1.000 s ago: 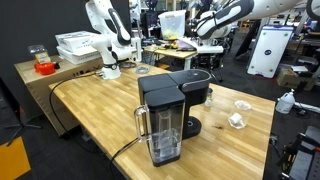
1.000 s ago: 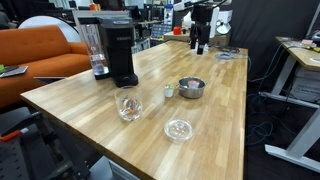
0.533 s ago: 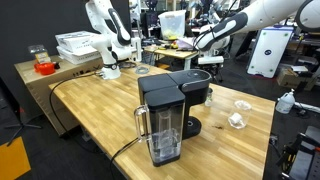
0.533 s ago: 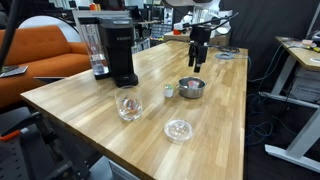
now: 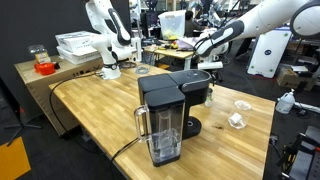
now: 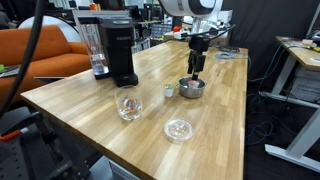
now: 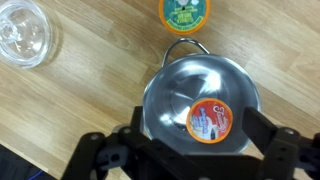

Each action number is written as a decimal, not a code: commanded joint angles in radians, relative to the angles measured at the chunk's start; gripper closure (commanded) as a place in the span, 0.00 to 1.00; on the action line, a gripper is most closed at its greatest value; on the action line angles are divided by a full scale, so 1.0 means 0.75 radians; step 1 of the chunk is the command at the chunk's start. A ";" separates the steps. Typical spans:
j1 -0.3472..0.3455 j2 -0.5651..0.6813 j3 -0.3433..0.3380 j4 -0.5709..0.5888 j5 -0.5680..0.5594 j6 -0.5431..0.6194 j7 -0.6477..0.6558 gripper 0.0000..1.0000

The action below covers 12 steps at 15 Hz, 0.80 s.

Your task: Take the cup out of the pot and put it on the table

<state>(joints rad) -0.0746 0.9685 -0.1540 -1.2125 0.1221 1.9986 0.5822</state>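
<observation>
A small steel pot (image 6: 190,88) stands on the light-wood table (image 6: 80,105). In the wrist view the pot (image 7: 170,95) holds a small cup (image 7: 210,122) with an orange-rimmed printed lid. My gripper (image 6: 196,70) hangs just above the pot, open and empty. In the wrist view its black fingers (image 7: 196,138) hang over the pot on either side of the cup. In an exterior view the gripper (image 5: 208,66) shows behind the coffee machine, which hides the pot there.
A second small cup with a green lid (image 7: 185,10) (image 6: 169,91) stands on the table beside the pot. A clear glass (image 6: 128,106) and a glass lid (image 6: 178,129) lie nearer the front. A black coffee machine (image 6: 115,50) stands at the left.
The arm has come down over the pot. The gripper stays open.
</observation>
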 commanded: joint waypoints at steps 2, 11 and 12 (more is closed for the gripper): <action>-0.039 0.091 0.021 0.148 0.037 -0.048 -0.006 0.00; -0.110 0.245 0.030 0.378 0.040 -0.118 -0.032 0.00; -0.114 0.258 0.032 0.402 0.039 -0.134 -0.034 0.00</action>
<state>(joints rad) -0.1358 1.1155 -0.1501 -1.0081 0.1347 1.9616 0.5760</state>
